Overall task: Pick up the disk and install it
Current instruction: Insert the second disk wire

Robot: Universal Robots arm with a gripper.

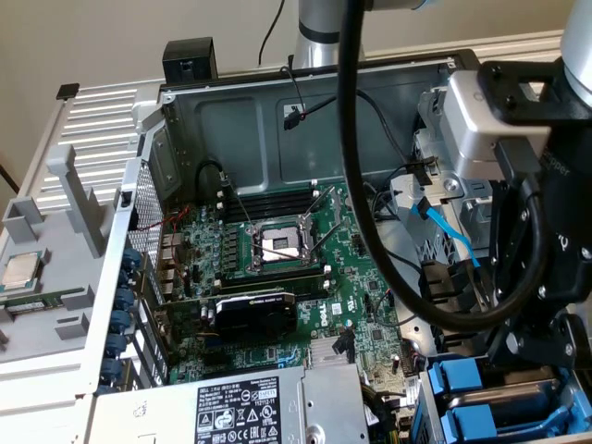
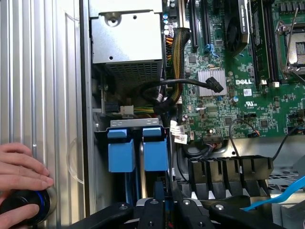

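Sitting upright in the case's drive bay, the disk shows its blue carrier beside a second blue carrier. Gripper directly over it, fingers nearly closed, seemingly around its edge. Motherboard reads "DELL". A hand rests on a knob.

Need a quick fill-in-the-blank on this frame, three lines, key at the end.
1. The claw hangs near ____ blue drive carriers that stand side by side.
2. The motherboard inside the open case is coloured ____.
3. On the black knob beside the case rests a person's ____.
Missing words: two; green; hand.
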